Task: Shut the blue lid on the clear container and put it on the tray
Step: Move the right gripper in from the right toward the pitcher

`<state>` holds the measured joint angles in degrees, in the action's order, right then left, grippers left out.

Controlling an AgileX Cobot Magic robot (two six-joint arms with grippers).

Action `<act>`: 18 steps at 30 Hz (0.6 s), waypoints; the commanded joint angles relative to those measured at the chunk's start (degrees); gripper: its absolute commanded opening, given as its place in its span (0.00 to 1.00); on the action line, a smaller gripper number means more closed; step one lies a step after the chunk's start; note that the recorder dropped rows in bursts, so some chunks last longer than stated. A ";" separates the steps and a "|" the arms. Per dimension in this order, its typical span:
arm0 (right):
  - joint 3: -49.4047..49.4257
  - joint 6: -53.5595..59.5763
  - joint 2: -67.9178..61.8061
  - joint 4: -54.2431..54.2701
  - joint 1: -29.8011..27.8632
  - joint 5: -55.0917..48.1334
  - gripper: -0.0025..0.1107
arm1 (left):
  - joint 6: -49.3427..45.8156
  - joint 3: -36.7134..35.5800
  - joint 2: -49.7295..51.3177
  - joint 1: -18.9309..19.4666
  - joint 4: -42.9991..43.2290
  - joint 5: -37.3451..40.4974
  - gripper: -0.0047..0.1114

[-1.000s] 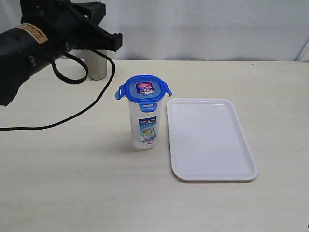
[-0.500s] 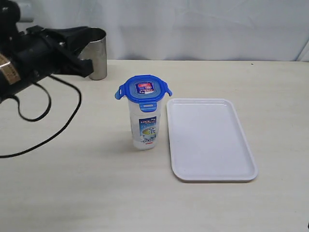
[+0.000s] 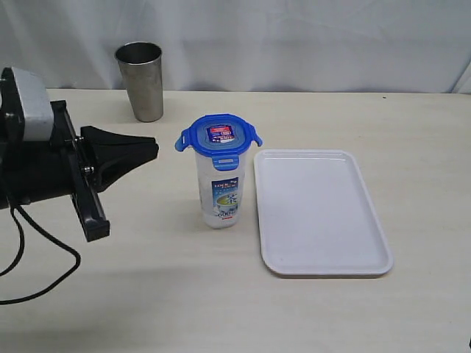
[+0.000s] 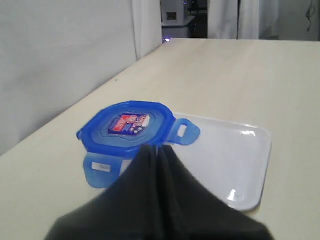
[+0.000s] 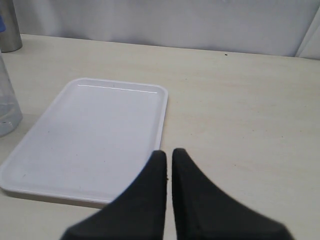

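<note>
The clear container [image 3: 219,190] stands upright on the table, just left of the white tray [image 3: 320,212]. The blue lid [image 3: 218,137] sits on top of it with side flaps sticking out. My left gripper [image 3: 153,149] is shut and empty, pointing at the lid from the left, a short gap away. In the left wrist view the shut left gripper [image 4: 156,149] lies just before the blue lid [image 4: 127,127], with the tray [image 4: 240,160] beyond. The right gripper [image 5: 168,154] is shut and empty, near the tray [image 5: 95,135]; the container [image 5: 7,102] shows only at that view's edge.
A steel tumbler [image 3: 140,71] stands at the back left of the table. A black cable [image 3: 37,283] from the left arm trails over the table's front left. A white backdrop hangs behind the table.
The left arm has swung down from the back left, beside the tumbler, to lid height left of the container, its shut tips now pointing at the lid. Container, lid and tray have not moved.
</note>
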<state>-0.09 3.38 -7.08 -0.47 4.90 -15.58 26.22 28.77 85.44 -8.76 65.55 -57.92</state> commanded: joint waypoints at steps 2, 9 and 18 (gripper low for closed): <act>0.09 -0.23 -0.11 0.06 -0.22 0.54 0.06 | 0.06 -0.23 1.34 0.16 2.74 0.26 0.04; 0.09 -0.23 -0.11 0.06 -0.22 0.54 0.06 | -8.18 0.03 8.47 0.16 -3.72 -5.35 0.04; 0.09 -0.13 -0.11 -0.04 -0.22 0.54 0.06 | -12.61 0.03 10.17 0.16 -12.07 -7.24 0.04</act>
<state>-0.09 3.38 -7.08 -0.47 4.90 -15.58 15.10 28.77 95.51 -8.71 58.78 -65.03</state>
